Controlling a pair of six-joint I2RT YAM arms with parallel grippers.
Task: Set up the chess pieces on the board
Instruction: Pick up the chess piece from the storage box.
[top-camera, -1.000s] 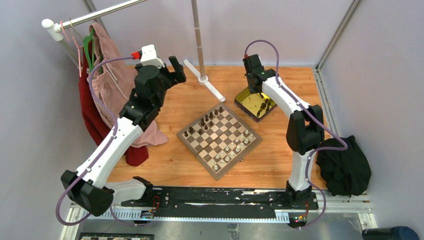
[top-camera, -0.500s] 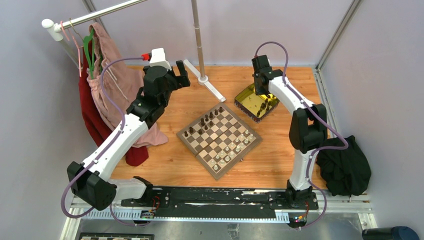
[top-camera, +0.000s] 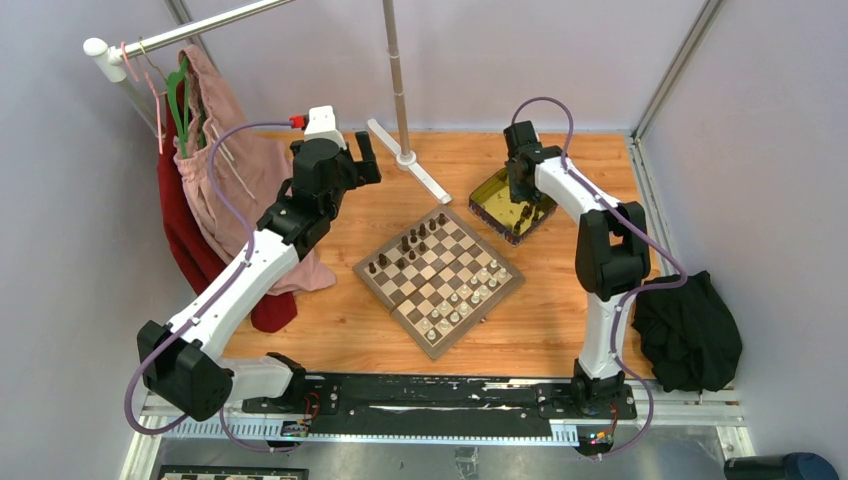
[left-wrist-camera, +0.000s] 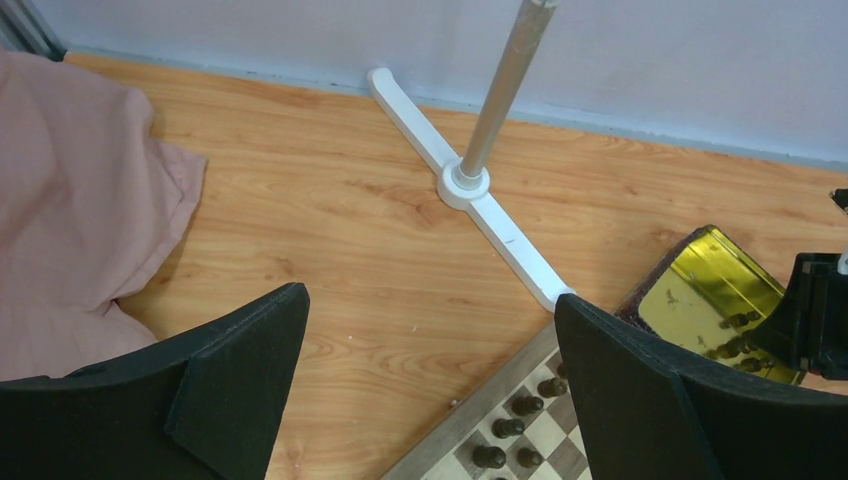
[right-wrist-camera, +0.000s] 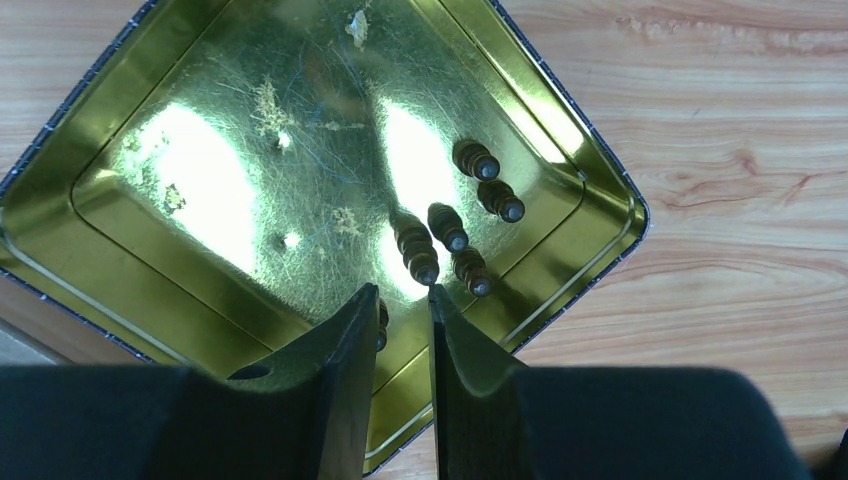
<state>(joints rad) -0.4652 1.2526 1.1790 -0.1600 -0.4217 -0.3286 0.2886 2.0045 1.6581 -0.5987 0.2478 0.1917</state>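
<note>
The board (top-camera: 397, 310) lies tilted like a diamond mid-table. Dark chess pieces (top-camera: 405, 245) stand along its far-left side and pale ones (top-camera: 470, 295) along its near-right side. A yellow-gold tin (top-camera: 490, 200) sits behind the board on the right. My right gripper (right-wrist-camera: 403, 295) hangs low inside the tin (right-wrist-camera: 220, 180), its jaws a narrow gap apart with nothing between them. Several dark pieces (right-wrist-camera: 418, 250) lie just ahead of its tips; one is half hidden by the left finger (right-wrist-camera: 350, 340). My left gripper (left-wrist-camera: 428, 295) is wide open above bare wood by the board's far-left edge (left-wrist-camera: 467, 415).
A clothes-rack pole on a white cross foot (top-camera: 405, 160) stands behind the board. Pink (top-camera: 225, 170) and red garments hang at the left, the pink one draping onto the table (left-wrist-camera: 70, 200). A black cloth (top-camera: 690, 340) lies at the right. Walls close in the back and sides.
My left arm has come down a little. My right gripper has shifted right and come down over the tin, its gap about the same.
</note>
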